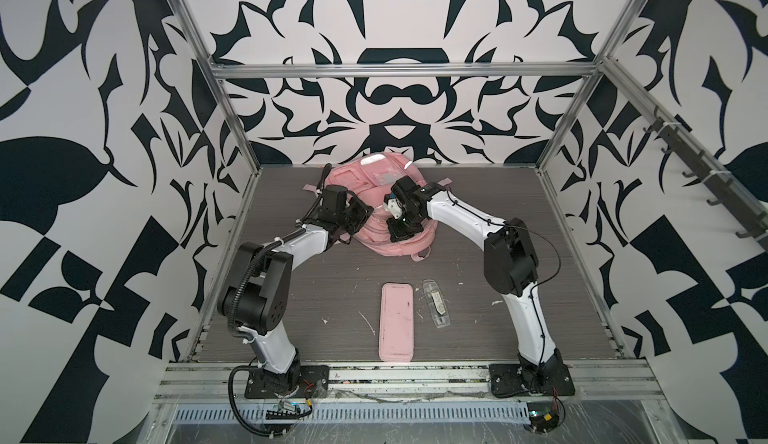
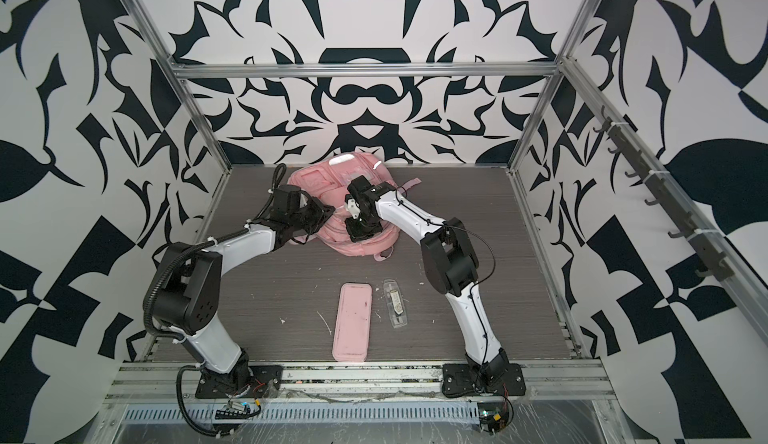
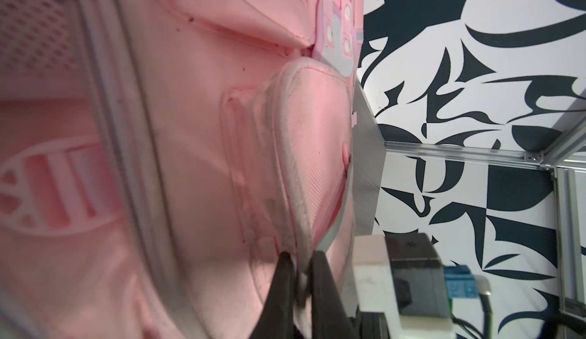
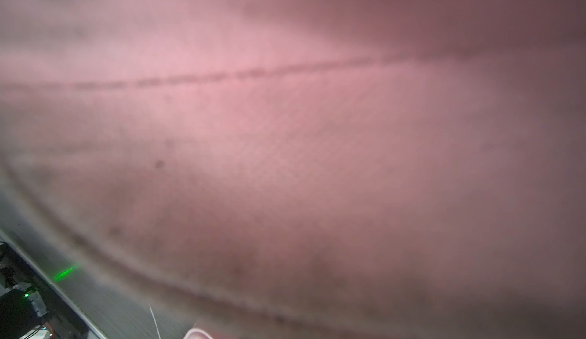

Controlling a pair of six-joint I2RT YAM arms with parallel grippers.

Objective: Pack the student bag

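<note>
Pink fabric student bag point(image 1: 365, 172) lying on grey wood-grain counter point(image 1: 291, 296), well beyond flat pink rectangular pencil case point(image 1: 396, 321). Left tool point(image 3: 301, 263) clamped on bag's white-piped edge. Right tool point(image 1: 402, 232) closed, over bag's end nearest that case.

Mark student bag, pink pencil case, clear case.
student bag point(image 1: 361, 182): in a top view, bare pink fabric.
pink pencil case point(image 1: 395, 321): in a top view, middle of its face.
clear case point(image 1: 434, 305): in a top view, its middle.
</note>
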